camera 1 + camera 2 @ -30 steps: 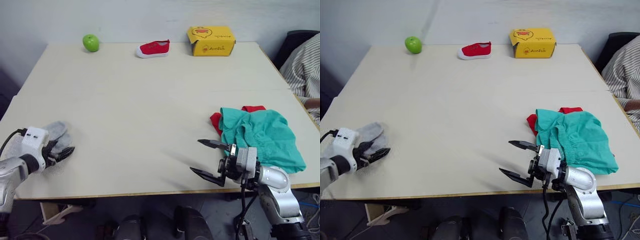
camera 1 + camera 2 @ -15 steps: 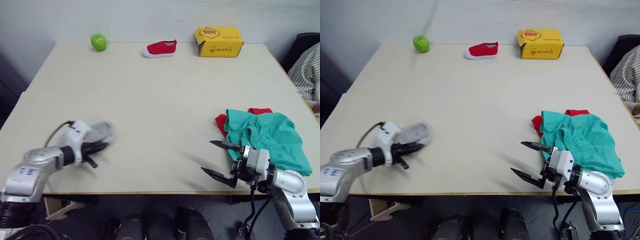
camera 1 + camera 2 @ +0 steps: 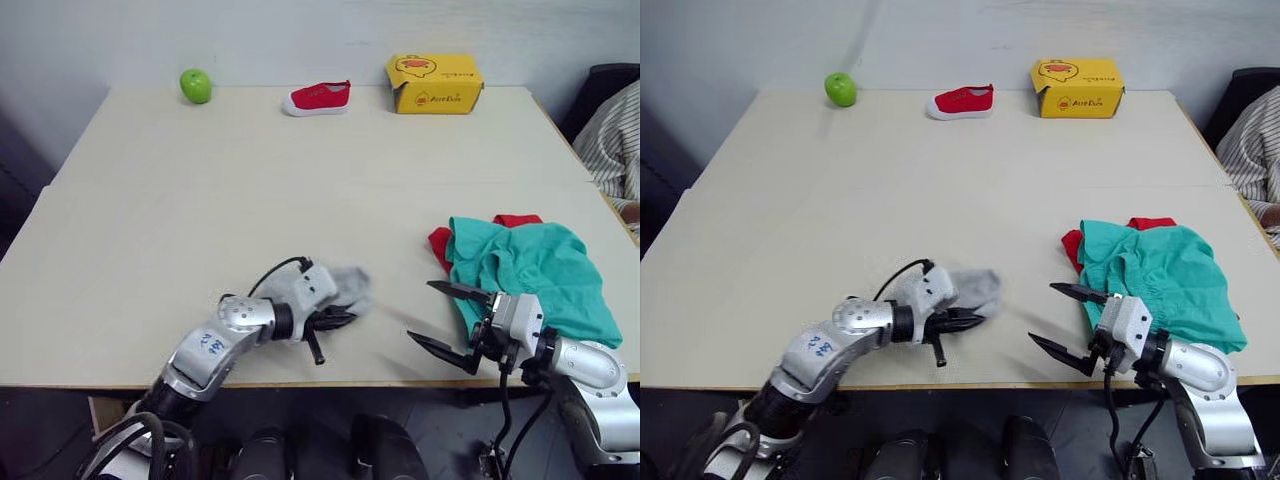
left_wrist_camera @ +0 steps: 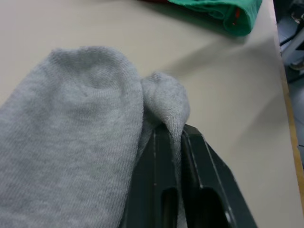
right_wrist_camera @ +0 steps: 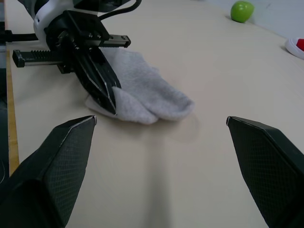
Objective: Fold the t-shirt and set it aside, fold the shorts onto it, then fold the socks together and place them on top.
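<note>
Shorts (image 3: 530, 275) atop t-shirt (image 3: 437, 243), socks (image 3: 340, 288) leftward

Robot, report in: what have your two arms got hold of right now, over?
Left tool shut on the socks, near table's front edge. Right tool open, empty, beside the shorts piled over the t-shirt. Only the right tool's fingers between socks and pile.

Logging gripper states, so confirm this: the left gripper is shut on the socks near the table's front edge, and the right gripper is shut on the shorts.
One part is wrong. The right gripper is open and holds nothing; the right wrist view shows its fingers spread wide over bare table, beside the shorts. The left gripper is indeed shut on the socks near the front edge.
</note>
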Action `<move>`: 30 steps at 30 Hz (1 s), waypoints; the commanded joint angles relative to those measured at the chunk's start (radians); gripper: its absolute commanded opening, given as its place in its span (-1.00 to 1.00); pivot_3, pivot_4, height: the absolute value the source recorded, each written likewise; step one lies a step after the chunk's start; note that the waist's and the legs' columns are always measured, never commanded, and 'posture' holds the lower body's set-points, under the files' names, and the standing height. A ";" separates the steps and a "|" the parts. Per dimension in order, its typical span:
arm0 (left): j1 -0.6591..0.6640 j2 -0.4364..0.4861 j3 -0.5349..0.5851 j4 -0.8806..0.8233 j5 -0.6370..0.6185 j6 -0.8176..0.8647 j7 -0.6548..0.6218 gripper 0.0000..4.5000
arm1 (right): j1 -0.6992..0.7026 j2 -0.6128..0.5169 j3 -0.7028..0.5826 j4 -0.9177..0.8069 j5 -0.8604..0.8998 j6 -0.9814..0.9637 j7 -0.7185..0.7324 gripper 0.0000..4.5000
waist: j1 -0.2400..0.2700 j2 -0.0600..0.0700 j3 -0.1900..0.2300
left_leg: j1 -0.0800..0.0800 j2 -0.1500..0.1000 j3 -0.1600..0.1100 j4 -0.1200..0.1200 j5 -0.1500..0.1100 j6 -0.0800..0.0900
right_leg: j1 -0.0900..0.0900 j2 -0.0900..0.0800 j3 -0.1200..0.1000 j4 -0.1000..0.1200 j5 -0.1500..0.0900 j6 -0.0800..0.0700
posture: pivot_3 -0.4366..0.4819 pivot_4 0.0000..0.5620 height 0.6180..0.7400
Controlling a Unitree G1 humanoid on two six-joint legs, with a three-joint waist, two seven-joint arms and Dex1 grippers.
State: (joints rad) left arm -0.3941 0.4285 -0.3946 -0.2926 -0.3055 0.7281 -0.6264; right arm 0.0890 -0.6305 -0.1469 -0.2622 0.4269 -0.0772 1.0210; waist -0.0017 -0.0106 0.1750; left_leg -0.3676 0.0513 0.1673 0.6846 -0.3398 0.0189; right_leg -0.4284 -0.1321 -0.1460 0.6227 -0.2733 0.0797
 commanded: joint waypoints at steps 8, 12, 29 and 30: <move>0.033 0.181 0.321 0.003 -0.261 -0.133 -0.408 0.14 | -0.057 -0.016 0.151 -0.179 -0.038 0.278 -0.118 1.00 | -0.005 0.000 0.000 | 0.000 0.006 -0.001 0.000 0.001 0.000 | 0.000 0.000 -0.001 0.001 -0.001 -0.001 | -0.05 -0.47 1.00; -0.022 0.268 0.398 0.175 -0.200 -0.244 -0.452 0.14 | -0.116 0.009 0.235 -0.151 -0.119 0.313 -0.162 1.00 | 0.002 0.001 0.000 | 0.000 0.007 -0.001 0.001 0.001 -0.001 | -0.001 0.001 -0.003 0.002 -0.001 -0.003 | -0.05 -0.47 1.00; -0.205 0.162 0.294 0.716 0.085 -0.611 -0.498 -0.11 | -0.224 0.069 0.364 0.121 -0.343 0.099 -0.206 -0.52 | -0.004 -0.001 0.000 | -0.004 -0.002 -0.002 0.001 0.000 0.002 | 0.000 0.000 -0.004 0.001 0.001 0.002 | -0.05 -0.47 1.00; -0.199 0.161 0.294 0.712 0.084 -0.604 -0.501 -0.25 | -0.228 0.063 0.363 0.134 -0.348 0.081 -0.202 -0.68 | -0.005 -0.001 0.000 | -0.004 -0.002 -0.001 0.001 0.000 0.002 | 0.000 0.000 -0.004 0.001 0.001 0.002 | -0.05 -0.47 1.00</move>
State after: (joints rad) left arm -0.5873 0.5836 -0.1113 0.4334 -0.2260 0.1302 -1.1169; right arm -0.1405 -0.5600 0.2273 -0.1476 0.0932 0.0286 0.8169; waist -0.0070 -0.0118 0.1750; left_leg -0.3714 0.0499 0.1660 0.6854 -0.3395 0.0205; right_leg -0.4283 -0.1321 -0.1502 0.6240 -0.2722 0.0818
